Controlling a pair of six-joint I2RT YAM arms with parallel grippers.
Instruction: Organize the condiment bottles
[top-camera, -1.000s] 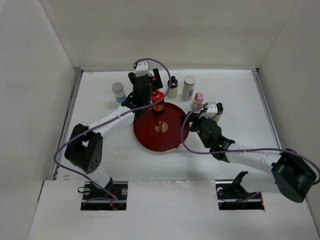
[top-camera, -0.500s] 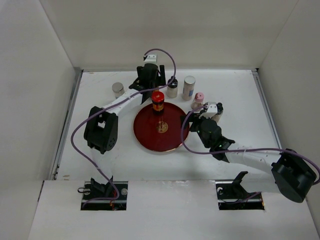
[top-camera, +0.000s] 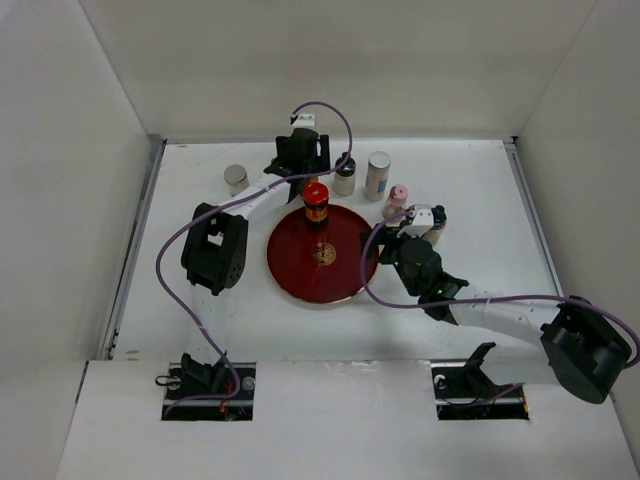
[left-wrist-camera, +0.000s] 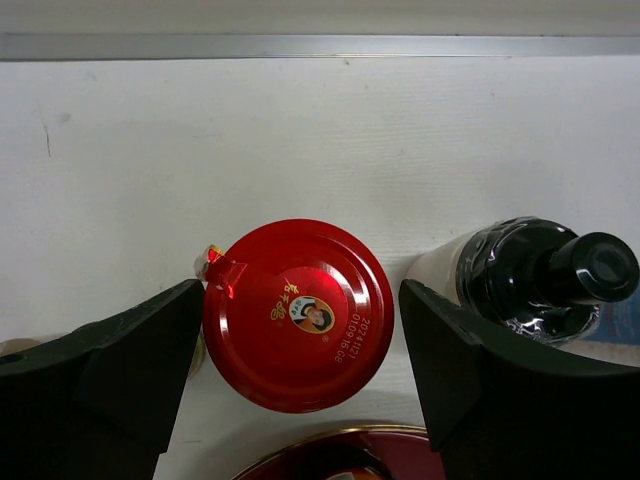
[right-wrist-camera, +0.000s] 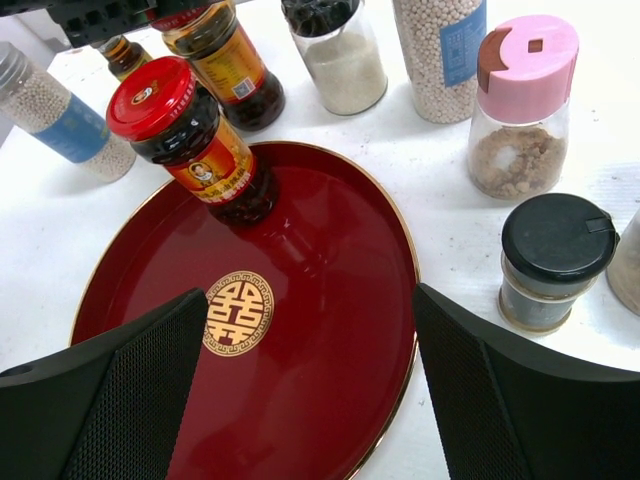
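Left fingers (left-wrist-camera: 120, 370) advanced, astride jar (left-wrist-camera: 297, 314) — slim bottle (right-wrist-camera: 125, 57) half-hidden

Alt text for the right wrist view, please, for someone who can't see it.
A red-lidded jar stands on a dark red round tray near its far rim, seen between the right gripper's open jaws. Off the tray to the right stand a pink-capped jar and a black-capped jar; more bottles line the back.

A round dark red tray (top-camera: 300, 268) with a thin gold rim lies flat on the white desk (top-camera: 480, 190), near its middle. A gold emblem (top-camera: 322, 255) marks the tray's centre. Plain white walls (top-camera: 330, 60) enclose the desk on three sides, and a metal strip (left-wrist-camera: 320, 45) runs along its far edge.
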